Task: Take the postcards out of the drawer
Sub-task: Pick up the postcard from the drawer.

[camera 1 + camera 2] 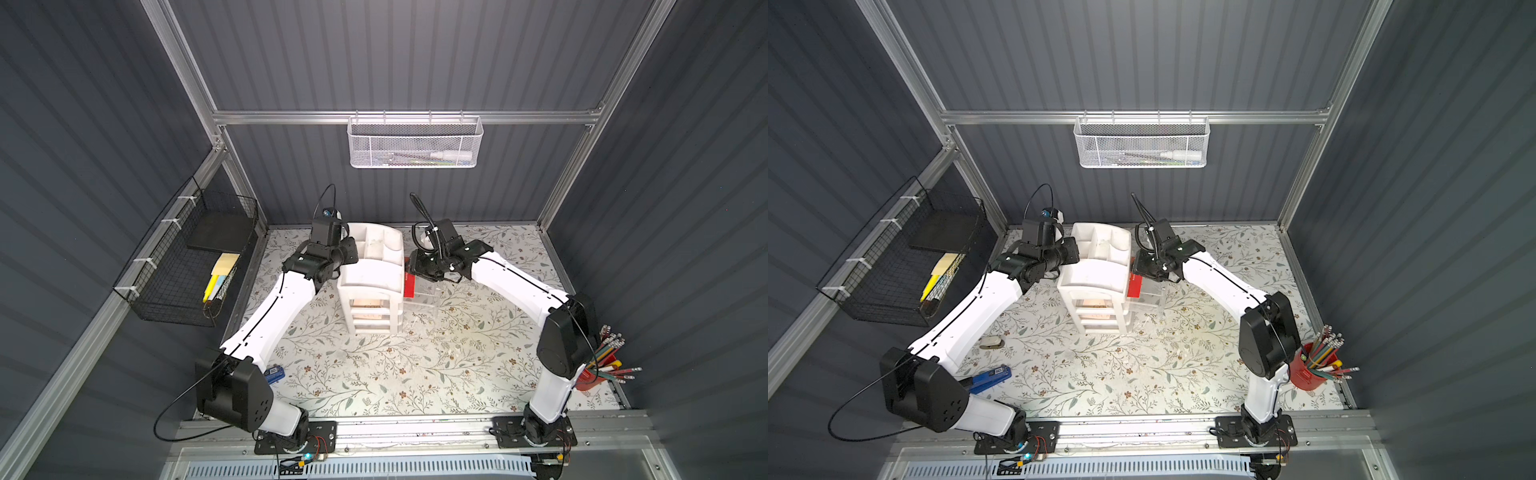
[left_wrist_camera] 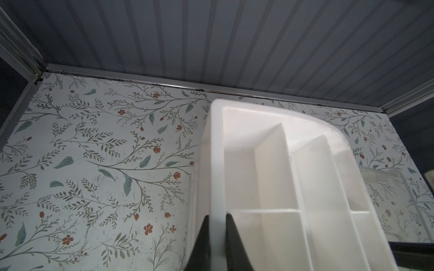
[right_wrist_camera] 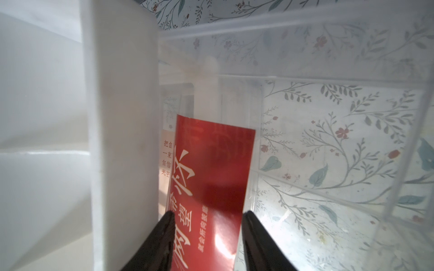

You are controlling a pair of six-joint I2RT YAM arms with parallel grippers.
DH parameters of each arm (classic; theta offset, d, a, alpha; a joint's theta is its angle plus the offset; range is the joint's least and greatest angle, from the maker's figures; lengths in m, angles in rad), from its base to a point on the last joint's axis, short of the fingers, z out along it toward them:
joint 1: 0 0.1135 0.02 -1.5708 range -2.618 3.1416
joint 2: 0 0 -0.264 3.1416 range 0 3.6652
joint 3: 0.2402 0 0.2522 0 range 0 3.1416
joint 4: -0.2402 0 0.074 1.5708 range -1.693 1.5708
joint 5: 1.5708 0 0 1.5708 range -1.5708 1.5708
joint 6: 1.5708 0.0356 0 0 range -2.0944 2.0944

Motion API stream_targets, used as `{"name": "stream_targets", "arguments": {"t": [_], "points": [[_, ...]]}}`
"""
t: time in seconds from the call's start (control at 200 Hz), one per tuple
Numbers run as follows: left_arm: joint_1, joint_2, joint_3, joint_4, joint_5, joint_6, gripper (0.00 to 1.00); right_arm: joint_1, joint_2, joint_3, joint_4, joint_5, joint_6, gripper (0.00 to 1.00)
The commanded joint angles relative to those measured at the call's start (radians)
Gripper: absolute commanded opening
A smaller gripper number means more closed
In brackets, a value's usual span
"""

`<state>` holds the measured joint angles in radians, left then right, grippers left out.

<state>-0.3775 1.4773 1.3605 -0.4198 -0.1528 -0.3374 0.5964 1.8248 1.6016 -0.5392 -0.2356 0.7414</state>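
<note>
Pinching organizer rim (image 2: pixel 216 152) with left hand (image 2: pixel 218 214), right hand (image 3: pixel 209 212) half-wide astride red postcard (image 3: pixel 211 164)

Glossy red postcard (image 3: pixel 211 176); clear plastic drawer (image 3: pixel 328 54) — smooth.

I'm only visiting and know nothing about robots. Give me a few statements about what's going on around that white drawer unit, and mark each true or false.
1. The left gripper is clamped on a wall of the white organizer. True.
2. The red postcard lies flat on the flowered tabletop, far from the organizer. False: it sits in the clear drawer beside the organizer, between the right gripper's jaws.
3. A pale card with lettering shows behind the red one. True.
4. The red cup holds scissors. False: it holds pencils.
</note>
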Motion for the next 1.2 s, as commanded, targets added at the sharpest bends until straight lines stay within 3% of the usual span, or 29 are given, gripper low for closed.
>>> {"name": "stream_targets", "arguments": {"t": [0.0, 0.935, 1.196], "points": [[-0.009, 0.047, -0.073, -0.074, 0.007, 0.048, 0.0, 0.012, -0.039, -0.005, 0.081, -0.067, 0.018, 0.47], [-0.009, 0.038, -0.084, -0.069, 0.012, 0.052, 0.0, 0.014, -0.09, -0.088, 0.24, -0.123, 0.066, 0.4], [-0.009, 0.033, -0.087, -0.068, 0.015, 0.054, 0.0, 0.013, -0.075, -0.089, 0.247, -0.137, 0.078, 0.3]]}}
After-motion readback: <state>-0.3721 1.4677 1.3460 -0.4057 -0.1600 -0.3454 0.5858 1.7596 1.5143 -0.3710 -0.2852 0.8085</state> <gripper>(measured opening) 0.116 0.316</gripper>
